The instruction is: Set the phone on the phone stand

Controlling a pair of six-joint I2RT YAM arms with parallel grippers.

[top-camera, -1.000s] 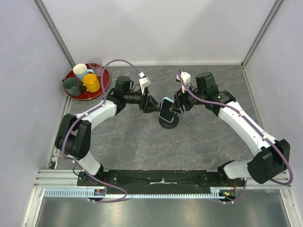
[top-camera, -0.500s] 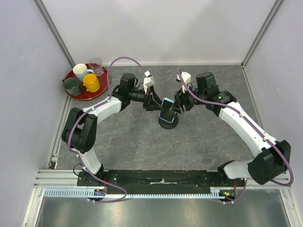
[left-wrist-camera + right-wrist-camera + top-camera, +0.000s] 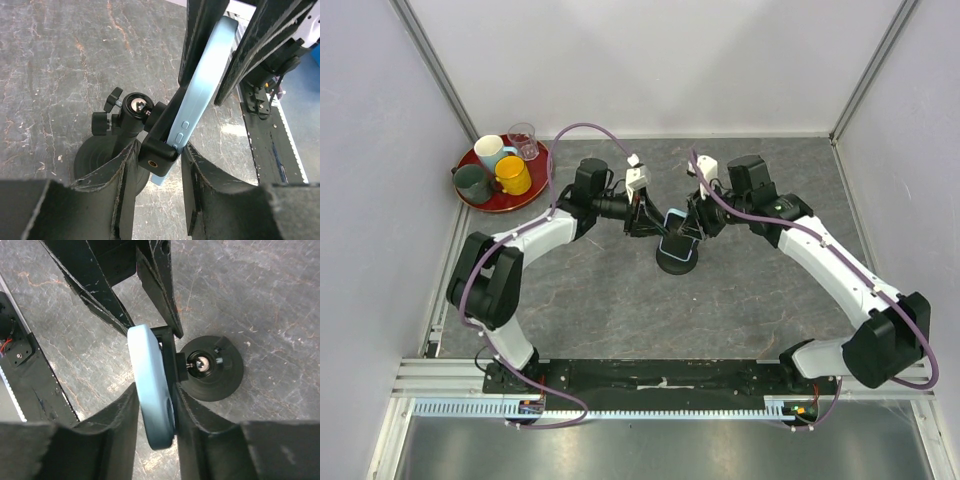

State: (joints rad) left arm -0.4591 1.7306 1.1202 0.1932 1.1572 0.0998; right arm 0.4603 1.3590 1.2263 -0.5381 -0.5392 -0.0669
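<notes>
Phone (image 3: 672, 224) is seated tilted in the cradle of the phone stand (image 3: 677, 262), mid-counter (image 3: 610, 300). Right claw (image 3: 156, 395) is closed on the phone, with both fingers pressed against its faces. Left claw (image 3: 159, 155) is clamped across the phone's other end and the cradle clamp. Red tray (image 3: 488, 204) with mugs is seen at the far left corner.

The phone (image 3: 200, 100) has a light blue edge, the phone stand (image 3: 227, 380) is black, and the table (image 3: 620, 290) is grey (with pale cracks).
</notes>
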